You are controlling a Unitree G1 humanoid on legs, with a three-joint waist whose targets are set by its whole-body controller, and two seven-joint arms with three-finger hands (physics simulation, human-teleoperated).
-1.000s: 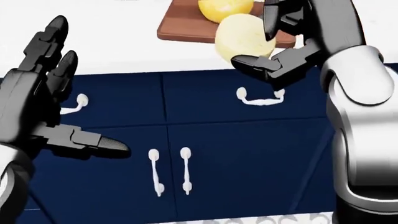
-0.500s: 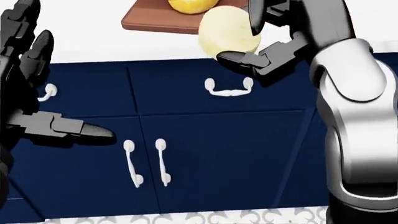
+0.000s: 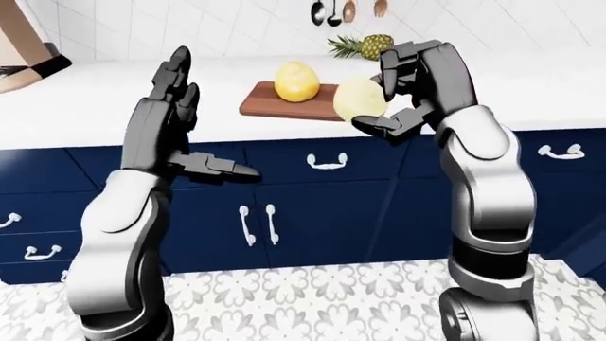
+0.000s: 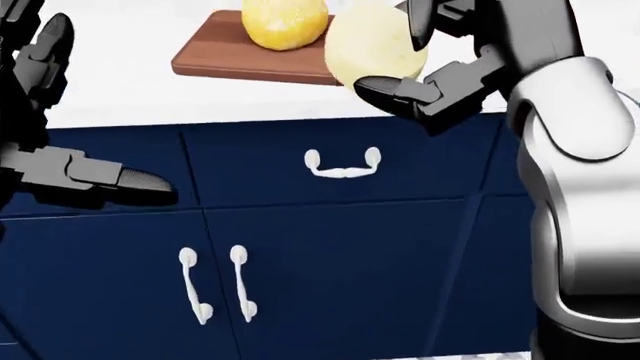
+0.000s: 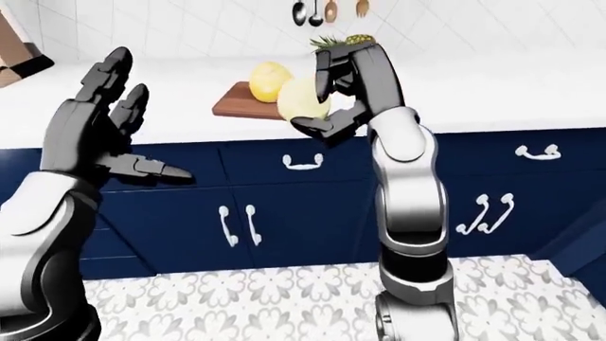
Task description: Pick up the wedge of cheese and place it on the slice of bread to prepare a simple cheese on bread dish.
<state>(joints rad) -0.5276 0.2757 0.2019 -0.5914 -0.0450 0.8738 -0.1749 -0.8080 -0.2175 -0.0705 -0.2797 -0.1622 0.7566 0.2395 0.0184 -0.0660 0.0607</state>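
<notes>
The right hand [image 3: 393, 92] was raised above the edge of the white worktop [image 3: 559, 89], and its black fingers [image 4: 400, 94] were closed around a pale yellow round piece, the cheese [image 4: 372, 45]. One finger lay under the cheese and the others pressed on its right side, so the cheese was held in the air, just beside the wooden cutting board [image 4: 250, 56]. On this board rested a yellow rounded thing [image 4: 283, 21], which seemed to be the bread. The cheese overlapped the right end of the board in the head view. The left hand [image 5: 99, 131] was held up with the fingers spread wide, holding nothing, well apart from the board. Below the worktop were dark blue cabinets [image 4: 330, 247] with white handles [image 4: 343, 165]. A pineapple [image 3: 364, 46] stood near the wall.
</notes>
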